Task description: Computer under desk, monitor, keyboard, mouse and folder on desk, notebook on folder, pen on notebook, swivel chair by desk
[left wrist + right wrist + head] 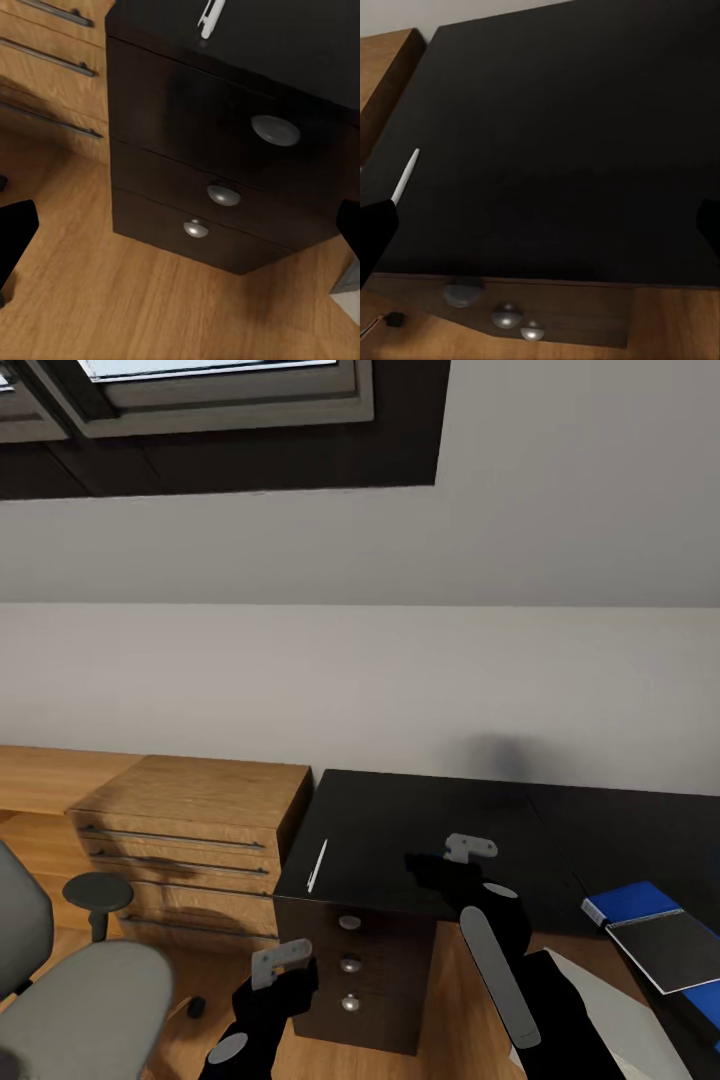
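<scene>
Broadly, the desk (520, 830) is judged heavy and fixed, a black surface on a three-drawer pedestal (187, 142), and is not something to be grasped; the swivel chair (90, 1000), seen at the lower left well apart from the desk, is judged bulky but free-rolling, best pushed or drawn by its back or an armrest rather than lifted. The folder (628, 900), bright blue, lies at the far right with a flat dark sheet with a pale rim, taken to be the notebook (668, 948), on top of it; both are judged thin, light, stiff and slippery, to be taken by an overhanging edge; whether they rest on the surface cannot be told. The pen (317, 865), white and slim, lies on the surface near its left edge; it is judged very light and apt to roll, to be pinched across mid-barrel.

The left claw (280, 960) is held wide, its fingers (15, 240) at the margins of its wrist view; the right claw (470, 848) is likewise wide over the surface.

Chair, folder and the light wood cabinet (190, 830) are given by the head view; the pedestal's knobs (276, 129) are shown face-on by the left wrist view; the pen's lie on the bare top is shown from above by the right wrist view.
</scene>
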Controlling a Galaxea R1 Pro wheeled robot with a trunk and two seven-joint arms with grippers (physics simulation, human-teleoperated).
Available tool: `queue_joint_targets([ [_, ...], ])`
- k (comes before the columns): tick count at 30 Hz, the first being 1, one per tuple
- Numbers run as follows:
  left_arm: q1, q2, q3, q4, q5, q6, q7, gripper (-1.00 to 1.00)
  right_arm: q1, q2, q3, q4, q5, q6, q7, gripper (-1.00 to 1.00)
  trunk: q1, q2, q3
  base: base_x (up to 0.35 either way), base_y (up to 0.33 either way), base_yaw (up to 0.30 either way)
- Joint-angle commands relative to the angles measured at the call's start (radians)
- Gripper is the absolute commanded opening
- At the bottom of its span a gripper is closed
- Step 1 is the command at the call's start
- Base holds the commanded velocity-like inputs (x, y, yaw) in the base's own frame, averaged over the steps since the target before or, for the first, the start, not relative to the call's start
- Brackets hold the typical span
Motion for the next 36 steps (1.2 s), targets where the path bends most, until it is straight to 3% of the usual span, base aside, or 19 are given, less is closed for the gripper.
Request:
queue_joint_targets([
  [1, -0.001, 0.001, -0.001, -0.002, 0.004, 0.004, 0.007, 1.0, -0.001, 0.0, 0.001, -0.001, -0.01, 0.002, -0.01, 1.0, 0.0, -0.001, -0.001, 0.0, 0.0, 0.008],
  [9, -0.001, 0.002, 0.01, -0.006, 0.003, 0.004, 0.008, 1.0, -0.001, -0.001, -0.001, -0.001, -0.01, 0.002, -0.01, 1.0, 0.0, -0.001, -0.001, 0.0, 0.0, 0.001],
  [18, -0.001, 0.003, 0.053, -0.013, 0.003, 0.004, 0.008, 1.0, -0.001, -0.001, 0.001, 0.0, -0.01, 0.002, -0.01, 1.0, 0.0, -0.001, -0.001, 0.0, 0.0, 0.014],
  [28, -0.001, 0.028, 0.064, -0.03, 0.004, 0.004, 0.007, 1.0, -0.001, 0.001, 0.005, 0.005, -0.005, -0.01, -0.012, 1.0, 0.0, -0.001, -0.002, 0.053, 0.039, 0.207],
  [36, -0.001, 0.034, 0.063, -0.039, 0.004, 0.004, 0.007, 1.0, -0.001, 0.002, 0.012, 0.013, -0.004, -0.014, -0.012, 1.0, 0.0, -0.001, -0.006, 0.216, 0.191, 0.253],
])
